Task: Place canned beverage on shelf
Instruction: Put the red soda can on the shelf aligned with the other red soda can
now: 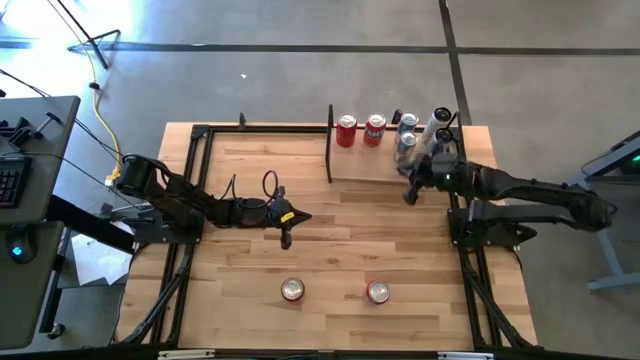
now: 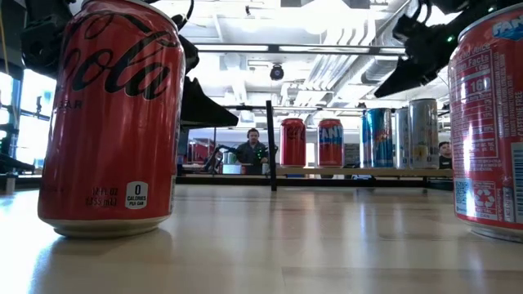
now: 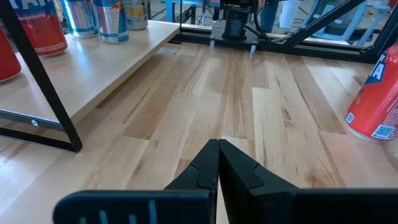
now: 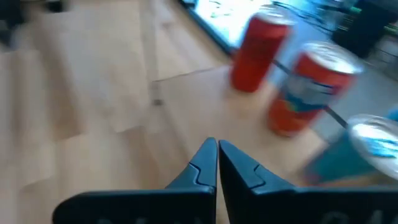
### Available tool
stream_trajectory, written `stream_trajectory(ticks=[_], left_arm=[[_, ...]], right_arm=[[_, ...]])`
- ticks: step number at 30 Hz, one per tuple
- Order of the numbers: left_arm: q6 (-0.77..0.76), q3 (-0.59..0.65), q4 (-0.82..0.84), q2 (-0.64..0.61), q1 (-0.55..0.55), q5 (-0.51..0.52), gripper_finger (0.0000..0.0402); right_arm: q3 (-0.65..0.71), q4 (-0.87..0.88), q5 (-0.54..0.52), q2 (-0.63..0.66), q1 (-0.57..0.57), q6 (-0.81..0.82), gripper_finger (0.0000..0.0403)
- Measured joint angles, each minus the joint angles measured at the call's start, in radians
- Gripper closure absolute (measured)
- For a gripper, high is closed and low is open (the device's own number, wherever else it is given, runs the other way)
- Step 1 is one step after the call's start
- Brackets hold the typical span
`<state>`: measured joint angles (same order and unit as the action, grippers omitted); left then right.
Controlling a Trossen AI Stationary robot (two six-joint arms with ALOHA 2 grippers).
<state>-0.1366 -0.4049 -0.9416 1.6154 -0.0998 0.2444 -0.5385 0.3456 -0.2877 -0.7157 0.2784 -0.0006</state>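
The light-wood table [image 1: 330, 240] fills the middle of the high view. Two red cans, one [image 1: 292, 290] and another [image 1: 378, 291], stand on it near the lower edge. At upper right, the shelf [image 1: 385, 165] carries a red can [image 1: 346, 130], an orange-red can [image 1: 375, 129] and silver-blue cans [image 1: 406, 133].

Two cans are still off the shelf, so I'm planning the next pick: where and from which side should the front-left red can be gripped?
Grip the front-left red can across its round side wall, about mid-height, coming from the table's middle, where the left hand sits shut. It stands upright with bare wood all round; the other loose can stands well apart.
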Motion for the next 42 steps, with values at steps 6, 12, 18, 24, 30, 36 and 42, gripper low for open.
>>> stream_trajectory(ticks=[6, 12, 18, 24, 30, 36, 42], left_arm=[[0.0, 0.0, -0.002, 0.0, 0.0, -0.007, 0.0401], [0.001, 0.0, -0.002, 0.0, 0.0, -0.032, 0.0401], [0.0, 0.0, -0.002, 0.0, 0.0, -0.033, 0.0401], [0.001, 0.0, 0.0, 0.0, 0.0, -0.033, 0.0401], [0.001, 0.0, 0.001, 0.0, 0.0, -0.033, 0.0401], [0.001, 0.0, 0.001, 0.0, 0.0, -0.033, 0.0401], [0.0, 0.0, 0.009, 0.0, 0.0, -0.033, 0.0401]], right_arm=[[0.0, 0.014, -0.056, -0.006, -0.31, 0.071, 0.0403], [0.0, 0.018, -0.076, -0.044, -0.624, 0.197, 0.0403], [-0.059, 0.018, -0.131, -0.195, -0.844, 0.311, 0.0399], [-0.26, 0.137, -0.132, -0.415, -0.979, 0.397, 0.0329], [-0.541, 0.371, -0.175, -0.671, -1.039, 0.428, 0.0206], [-0.795, 0.587, -0.123, -0.912, -1.029, 0.461, 0.0121], [-0.981, 0.733, -0.017, -1.065, -1.008, 0.452, 0.0109]])
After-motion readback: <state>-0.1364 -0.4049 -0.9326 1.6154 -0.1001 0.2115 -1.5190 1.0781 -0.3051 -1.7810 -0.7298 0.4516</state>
